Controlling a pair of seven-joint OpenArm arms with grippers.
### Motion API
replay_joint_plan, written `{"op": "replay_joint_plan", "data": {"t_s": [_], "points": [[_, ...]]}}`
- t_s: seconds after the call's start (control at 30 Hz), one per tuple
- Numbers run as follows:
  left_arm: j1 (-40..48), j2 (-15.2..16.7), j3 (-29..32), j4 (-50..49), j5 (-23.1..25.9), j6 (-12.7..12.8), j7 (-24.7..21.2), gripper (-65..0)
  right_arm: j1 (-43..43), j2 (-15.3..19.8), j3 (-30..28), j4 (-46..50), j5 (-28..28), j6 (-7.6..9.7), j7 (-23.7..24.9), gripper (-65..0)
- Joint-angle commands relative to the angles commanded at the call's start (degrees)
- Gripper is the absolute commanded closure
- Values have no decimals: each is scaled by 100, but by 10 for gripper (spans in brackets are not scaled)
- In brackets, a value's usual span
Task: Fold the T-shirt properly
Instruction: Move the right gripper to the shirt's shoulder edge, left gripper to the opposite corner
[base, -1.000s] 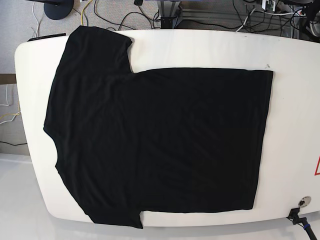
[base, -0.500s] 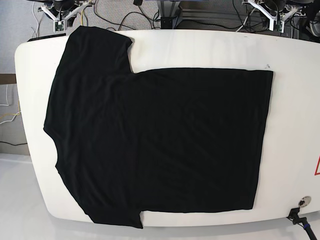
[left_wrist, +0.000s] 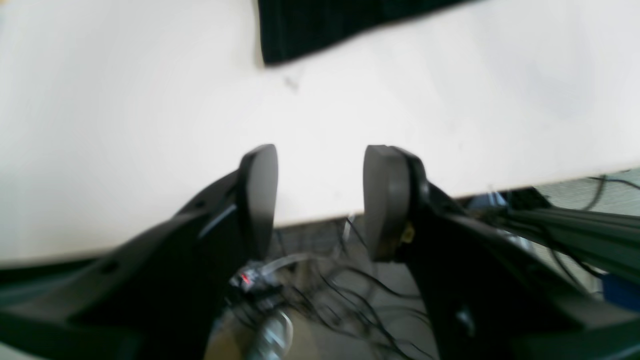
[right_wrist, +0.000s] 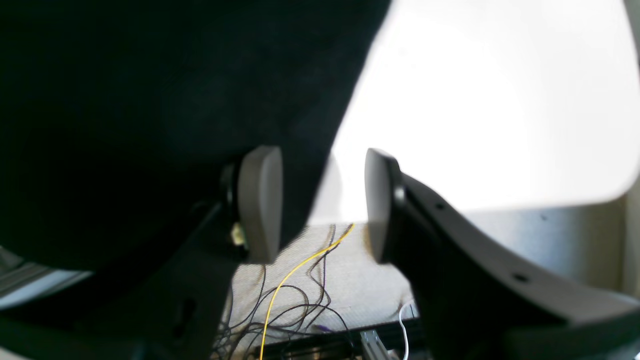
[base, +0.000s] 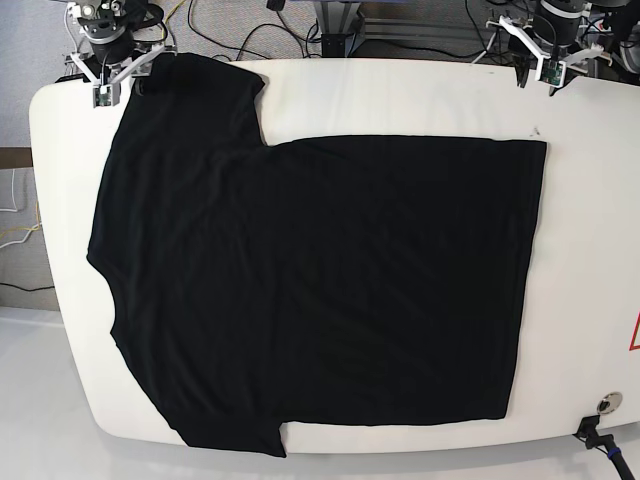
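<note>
While the base view takes in most of the white table, it shows the arms only as small shapes at the table's far edge. T-shirt lies flat and spread across the table, collar end toward the view's left, hem toward its right, one sleeve reaching the far edge and the other hanging at the near edge.

Right gripper sits at the far-left corner of the table, just beside that far sleeve; left gripper sits at the far edge toward the right, apart from the shirt's hem corner.

Wrist views add what the base view cannot resolve:
- Left wrist: jaws of the left gripper stand spread with nothing between them, over the table edge; only one black corner of the T-shirt shows, well beyond the fingertips (picture is blurred).
- Right wrist: jaws of the right gripper stand spread, empty; the T-shirt fills the view's left, its edge running just by one pad. Cables on the floor show below the table edge.

Against half a second ago: both grippers have come farther in over the table's far edge. A second ago neither was in the base view. Shirt unchanged.
</note>
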Motion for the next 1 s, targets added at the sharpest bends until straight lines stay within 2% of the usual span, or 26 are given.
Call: {"op": "replay_joint_plan", "data": {"t_s": [0.17,0.2,0.57,1.0], "points": [[-57,-13,-33,-43,92,-40,-113,-291,138,-14,74,53,24,92,-204,-287],[-12,32,-24,27,3,-41,-25,-271,102,-26,104,-100,31,77,-135,-276],[-166,31,-18,17,9,-39,-29,-270,530,-17,378,-820,130,246,-847,-274],[-415,24,-42,-85,-63,-26,1,-269,1173,-13,264,-1485,112,271,-948,-274]]}}
